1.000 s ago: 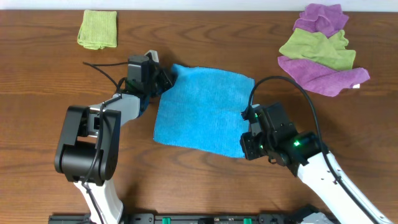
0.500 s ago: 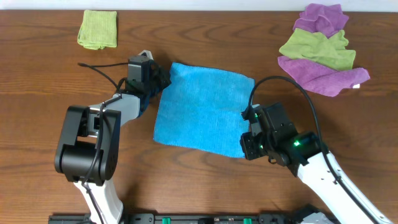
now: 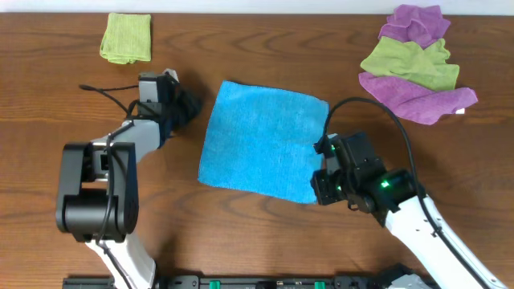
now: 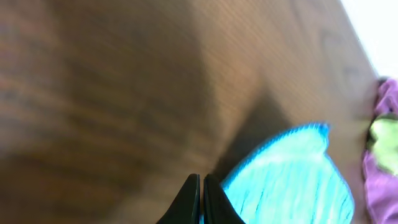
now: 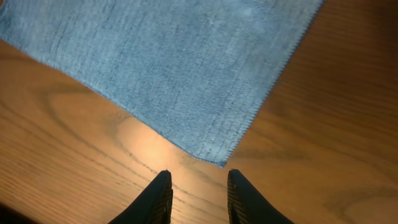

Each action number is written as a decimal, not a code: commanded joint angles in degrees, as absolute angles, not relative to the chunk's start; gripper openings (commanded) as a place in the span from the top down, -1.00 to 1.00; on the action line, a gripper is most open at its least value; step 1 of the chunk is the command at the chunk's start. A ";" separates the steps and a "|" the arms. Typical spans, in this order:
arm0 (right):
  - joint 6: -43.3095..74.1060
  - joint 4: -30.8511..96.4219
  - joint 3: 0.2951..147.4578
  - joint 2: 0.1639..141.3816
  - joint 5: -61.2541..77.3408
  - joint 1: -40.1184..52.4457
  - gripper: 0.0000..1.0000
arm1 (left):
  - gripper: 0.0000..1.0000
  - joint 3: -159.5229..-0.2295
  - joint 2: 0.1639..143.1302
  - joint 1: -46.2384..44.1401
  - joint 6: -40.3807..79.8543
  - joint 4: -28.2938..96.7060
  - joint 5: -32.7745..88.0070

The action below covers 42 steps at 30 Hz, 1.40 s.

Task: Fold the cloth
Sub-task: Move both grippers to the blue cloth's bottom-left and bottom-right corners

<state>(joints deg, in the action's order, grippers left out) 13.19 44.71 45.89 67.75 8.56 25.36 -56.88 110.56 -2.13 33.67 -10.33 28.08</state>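
1. We see the blue cloth (image 3: pixel 263 140) lying flat and unfolded on the counter (image 3: pixel 241 241).
2. The left tool (image 4: pixel 200 182) is pressed together and empty, just off the blue cloth's upper-left corner.
3. The right tool (image 5: pixel 199 180) is spread, with the blue cloth's lower-right corner just ahead of its tips.
4. A folded green cloth (image 3: pixel 126 37) lies well up-left of the blue cloth, and a purple-green pile (image 3: pixel 418 64) well up-right.
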 commanded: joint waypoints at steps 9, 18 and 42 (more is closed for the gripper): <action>0.86 47.09 46.06 66.70 25.41 7.77 0.58 | 0.89 -57.28 90.17 -2.26 13.21 19.46 19.86; -7.99 47.64 41.39 66.19 39.59 -2.61 0.56 | 0.88 -57.23 80.07 -2.20 8.34 41.15 16.60; 1.67 28.53 20.34 66.24 42.35 -3.95 0.24 | -0.12 -42.13 80.27 -2.26 9.02 33.95 30.28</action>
<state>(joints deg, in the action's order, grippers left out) -0.73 28.67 20.49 66.48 45.76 -3.60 -42.41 80.25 -2.35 8.54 34.46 29.23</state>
